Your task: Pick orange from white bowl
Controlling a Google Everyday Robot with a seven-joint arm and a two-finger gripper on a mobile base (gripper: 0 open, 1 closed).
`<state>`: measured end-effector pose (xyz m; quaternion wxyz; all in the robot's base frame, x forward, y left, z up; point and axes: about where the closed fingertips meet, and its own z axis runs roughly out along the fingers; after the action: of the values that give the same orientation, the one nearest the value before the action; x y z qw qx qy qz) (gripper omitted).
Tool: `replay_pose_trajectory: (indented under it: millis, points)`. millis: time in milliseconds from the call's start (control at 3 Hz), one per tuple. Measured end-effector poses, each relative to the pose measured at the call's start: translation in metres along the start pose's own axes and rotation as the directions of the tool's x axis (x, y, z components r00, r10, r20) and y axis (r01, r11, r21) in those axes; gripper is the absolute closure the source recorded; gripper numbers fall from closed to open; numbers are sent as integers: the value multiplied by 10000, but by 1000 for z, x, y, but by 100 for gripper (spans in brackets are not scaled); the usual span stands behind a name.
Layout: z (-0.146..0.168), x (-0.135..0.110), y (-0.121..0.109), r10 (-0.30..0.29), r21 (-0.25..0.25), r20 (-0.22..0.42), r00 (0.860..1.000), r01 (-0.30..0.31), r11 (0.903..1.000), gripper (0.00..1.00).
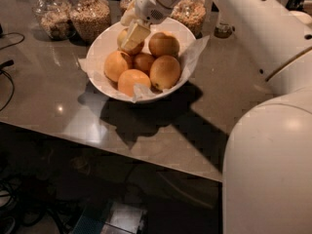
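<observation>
Dark floor, cables (19, 213) up front. Glossy grey table (58, 106). White bowl (100, 48) well in from edge, paper liner (195, 48) probably cushioning fruit. Orange (124, 38) at back-left of pile, top covered. Gripper (131, 27) down on it from above, can't tell if clamped tbh. Grain jars (90, 16) behind.

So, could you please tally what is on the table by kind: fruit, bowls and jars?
Oranges: 6, all in the bowl; the tool sits over the back-left orange
White bowl: 1
Glass jars: 4, one partly hidden
Total: 11
</observation>
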<state>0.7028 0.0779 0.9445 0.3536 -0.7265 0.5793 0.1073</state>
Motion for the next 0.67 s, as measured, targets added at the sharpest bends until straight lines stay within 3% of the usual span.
replay_pose_trajectory:
  millis: [333, 667]
  points:
    - [-3, 2, -1, -187, -22, -198, 9996, 187, 9998, 62]
    - [0, 2, 0, -365, -219, -314, 9988, 358, 9991, 46]
